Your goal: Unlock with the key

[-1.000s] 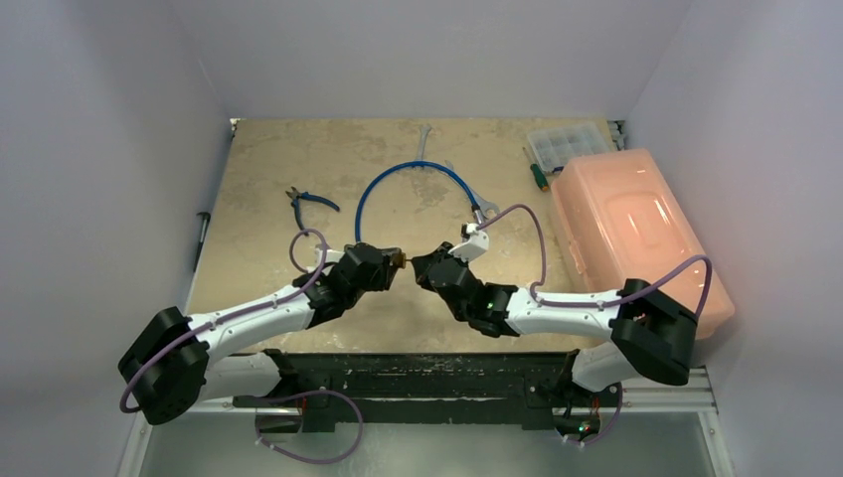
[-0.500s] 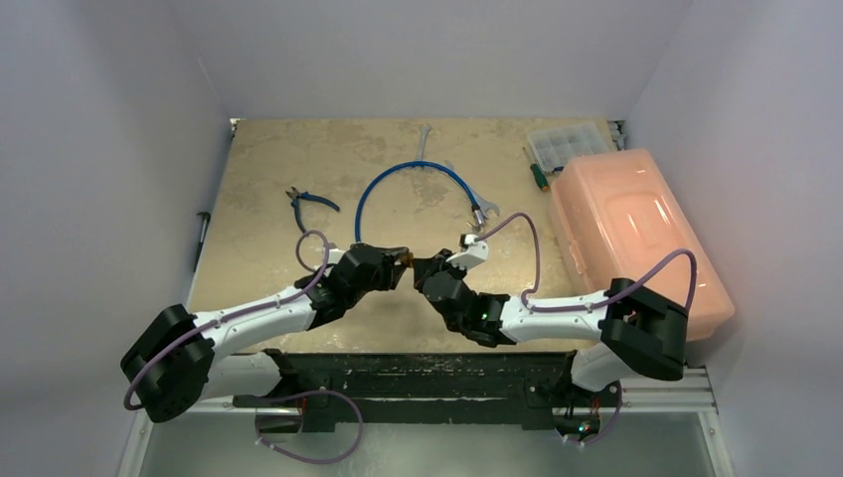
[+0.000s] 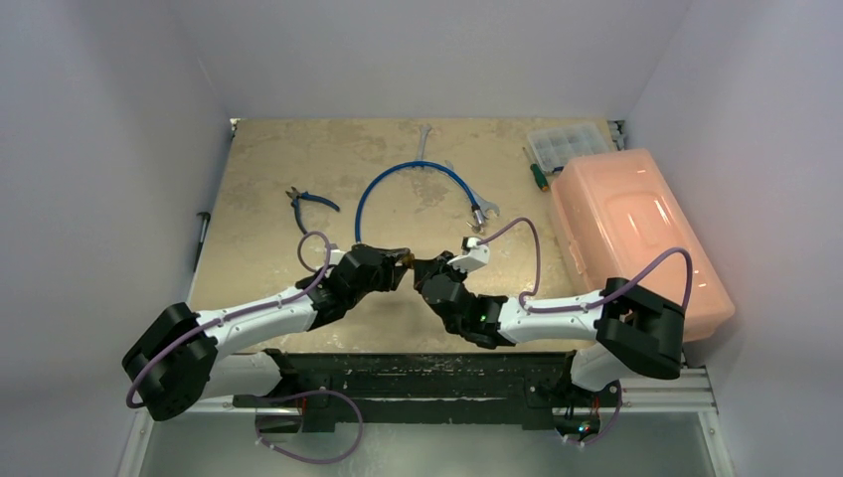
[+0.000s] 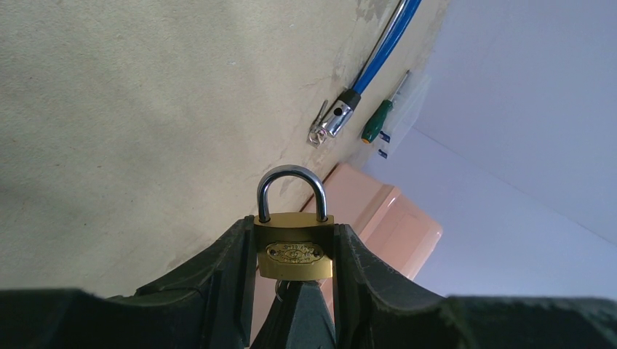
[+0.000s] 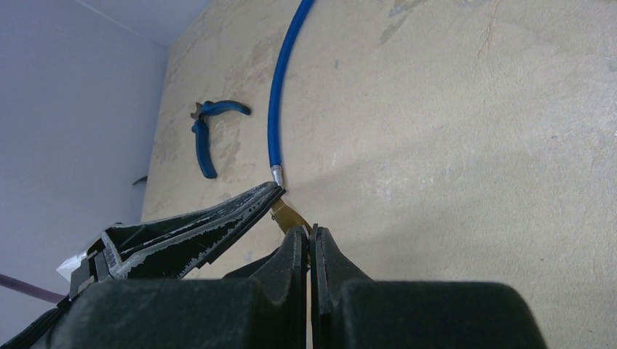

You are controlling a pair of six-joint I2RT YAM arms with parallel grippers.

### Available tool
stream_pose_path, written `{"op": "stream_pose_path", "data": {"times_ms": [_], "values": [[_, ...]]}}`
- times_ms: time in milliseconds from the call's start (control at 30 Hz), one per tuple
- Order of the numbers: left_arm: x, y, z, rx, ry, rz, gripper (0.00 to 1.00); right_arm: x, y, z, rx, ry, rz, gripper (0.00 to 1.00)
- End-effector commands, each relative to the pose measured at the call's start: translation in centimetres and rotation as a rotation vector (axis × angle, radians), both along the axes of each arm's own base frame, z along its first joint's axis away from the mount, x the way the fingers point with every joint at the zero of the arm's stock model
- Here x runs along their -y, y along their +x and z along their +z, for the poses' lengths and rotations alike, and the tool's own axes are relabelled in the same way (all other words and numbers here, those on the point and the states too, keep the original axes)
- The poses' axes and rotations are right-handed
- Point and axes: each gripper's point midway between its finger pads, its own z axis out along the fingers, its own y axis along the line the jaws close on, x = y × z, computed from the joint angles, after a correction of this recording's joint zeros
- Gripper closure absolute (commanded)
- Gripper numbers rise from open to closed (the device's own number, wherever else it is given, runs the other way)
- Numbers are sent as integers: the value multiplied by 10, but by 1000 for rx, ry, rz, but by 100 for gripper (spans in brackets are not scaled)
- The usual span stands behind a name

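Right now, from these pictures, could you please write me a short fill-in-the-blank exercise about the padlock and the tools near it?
1. The left gripper holds the padlock between its two ____.
2. The padlock's silver shackle is ____, not swung open.
3. The pliers have ____ handles.

Missing words: fingers; closed; blue.
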Motion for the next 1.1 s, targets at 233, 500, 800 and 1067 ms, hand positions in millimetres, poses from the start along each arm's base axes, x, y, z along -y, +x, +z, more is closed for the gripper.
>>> {"op": "stream_pose_path", "data": {"times_ms": [233, 500, 800, 1067], "values": [[25, 1, 64, 27, -312, 19, 100, -32, -19, 51, 81, 116, 192, 81], [10, 0, 65, 41, -255, 56, 100, -12, -38, 76, 123, 61, 294, 51], [2, 0, 68, 94, -172, 45, 100, 29, -62, 87, 156, -61, 398, 37], [-2, 0, 68, 131, -63, 11, 100, 28, -51, 77, 89, -143, 490, 55]]}}
